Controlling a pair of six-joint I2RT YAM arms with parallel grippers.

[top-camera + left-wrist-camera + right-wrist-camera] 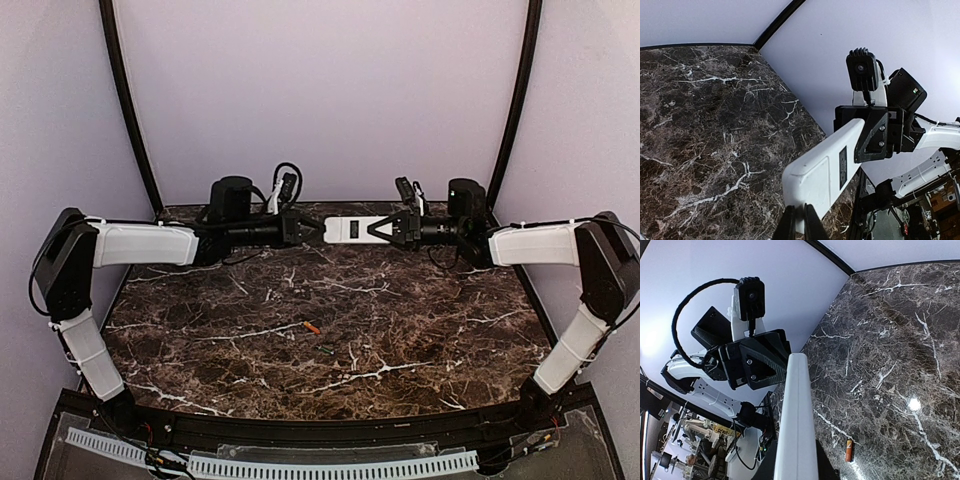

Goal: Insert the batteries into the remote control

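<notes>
The white remote control (pixel 350 229) hangs level in the air over the back of the table, held between both arms. My left gripper (pixel 318 229) is shut on its left end; in the left wrist view the jaws (pixel 800 220) pinch the end, a white face with a dark rectangular panel showing. My right gripper (pixel 378 229) is shut on the other end, and the remote (pixel 796 420) runs edge-on out of its jaws. Two batteries lie on the marble: an orange one (pixel 313 327) (pixel 849 450) and a dark greenish one (pixel 327 348).
The dark marble table top (pixel 420 320) spreads below the arms. Pale walls and black corner posts (pixel 128 100) close in the back and sides. A white slotted rail (pixel 300 466) runs along the near edge.
</notes>
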